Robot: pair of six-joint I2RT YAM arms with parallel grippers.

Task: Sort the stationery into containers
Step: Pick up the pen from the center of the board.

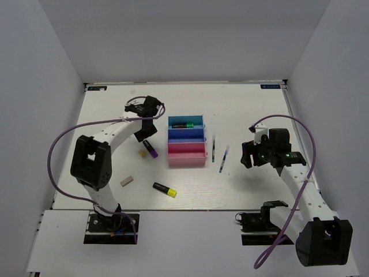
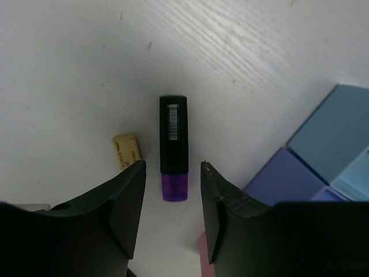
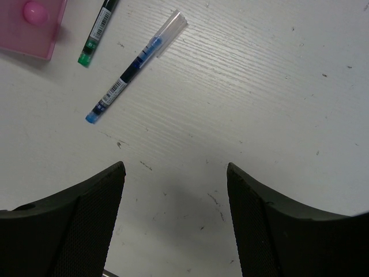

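A purple-ended black highlighter (image 2: pixel 173 138) (image 1: pixel 151 149) lies on the table left of the containers. My left gripper (image 2: pixel 173 167) (image 1: pixel 144 134) hovers over it, open; the purple end sits between the fingertips with a gap on each side. A beige eraser (image 2: pixel 127 150) (image 1: pixel 141 153) lies just beside it. The containers stand in a row: teal-blue (image 1: pixel 185 120) holding a green-ended highlighter (image 1: pixel 182 124), darker blue (image 1: pixel 186 137), and pink (image 1: pixel 187 156). Two pens (image 1: pixel 214 148) (image 1: pixel 223 159) lie right of them. My right gripper (image 3: pixel 176 167) (image 1: pixel 247 154) is open over bare table, near the blue pen (image 3: pixel 135 66).
A second eraser (image 1: pixel 127 180) and a yellow-ended highlighter (image 1: pixel 165 189) lie toward the near left. The green-tipped pen (image 3: pixel 97 33) lies next to the pink bin's corner (image 3: pixel 29 26). White walls close in the table on three sides.
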